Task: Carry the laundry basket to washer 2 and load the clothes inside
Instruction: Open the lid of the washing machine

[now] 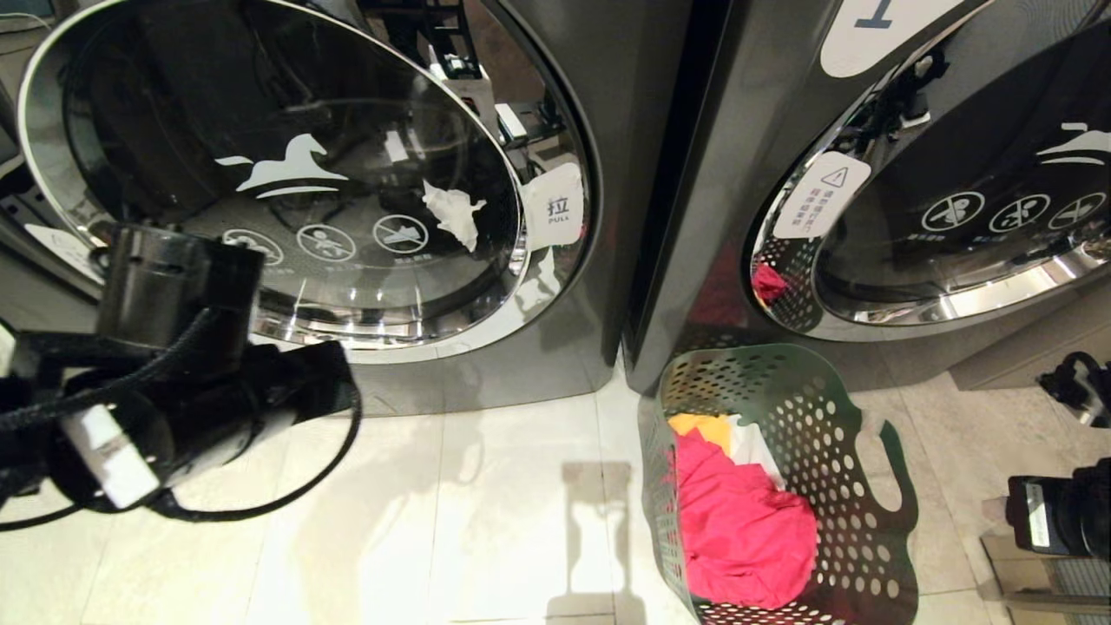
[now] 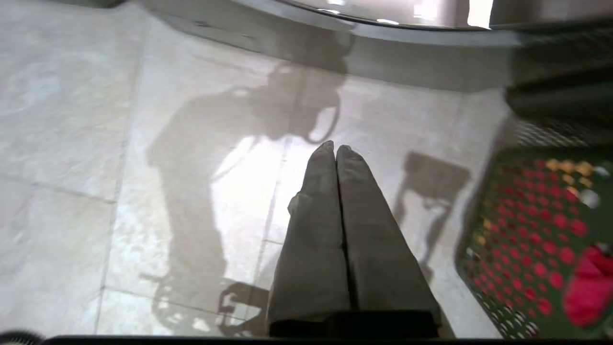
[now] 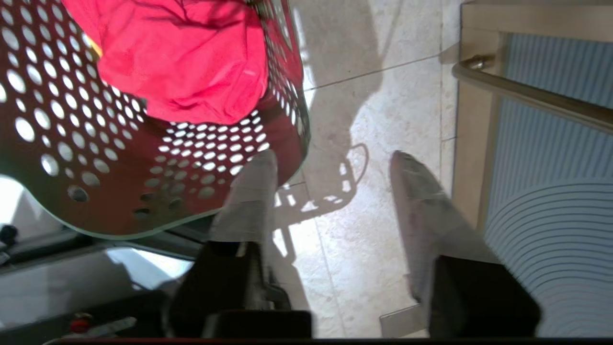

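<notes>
The green laundry basket (image 1: 816,434) stands on the tile floor in front of the gap between two dark grey washers. In it lie the clothes: a pink-red garment (image 1: 738,529) on top, a yellow one (image 1: 703,427) and a white one (image 1: 751,447) behind it. No numeral 2 shows, so I cannot tell which machine is washer 2. My left gripper (image 2: 335,148) is shut and empty over the bare floor, left of the basket (image 2: 522,230). My right gripper (image 3: 330,160) hangs open and empty over the floor beside the basket's wall (image 3: 96,158), apart from the pink-red garment (image 3: 182,57).
The right-hand washer carries a label with numeral 1 (image 1: 868,26). The left-hand washer (image 1: 625,130) has a round glass door (image 1: 286,174) with a PULL tag (image 1: 555,208) and no numeral in view. A framed panel with a metal bar (image 3: 527,96) stands to the right.
</notes>
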